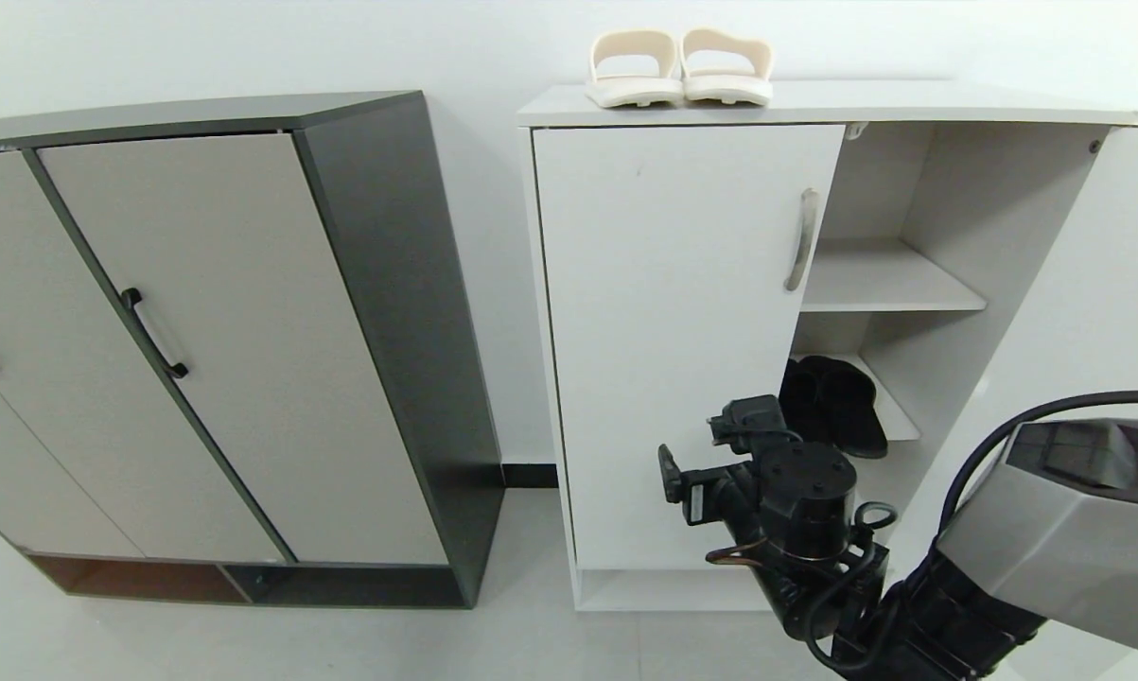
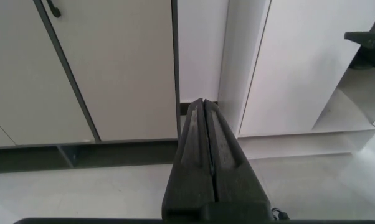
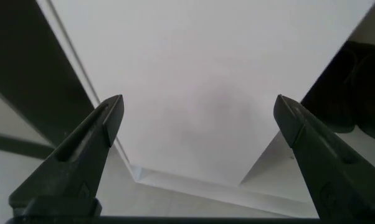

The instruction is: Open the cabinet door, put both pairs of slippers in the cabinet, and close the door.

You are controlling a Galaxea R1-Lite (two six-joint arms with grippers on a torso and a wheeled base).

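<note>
The cream slippers atop the cabinet look light and soft (probably foam); pinch a strap. The right gripper gapes wide, the left gripper is closed.

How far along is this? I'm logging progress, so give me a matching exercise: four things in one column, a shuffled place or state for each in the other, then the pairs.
Things:
1. cream slippers
2. black slippers
3. left gripper
4. right gripper

Places and states:
A. open
B. on top of the cabinet
C. shut
D. inside the cabinet

Pairs: 1-B, 2-D, 3-C, 4-A.
</note>
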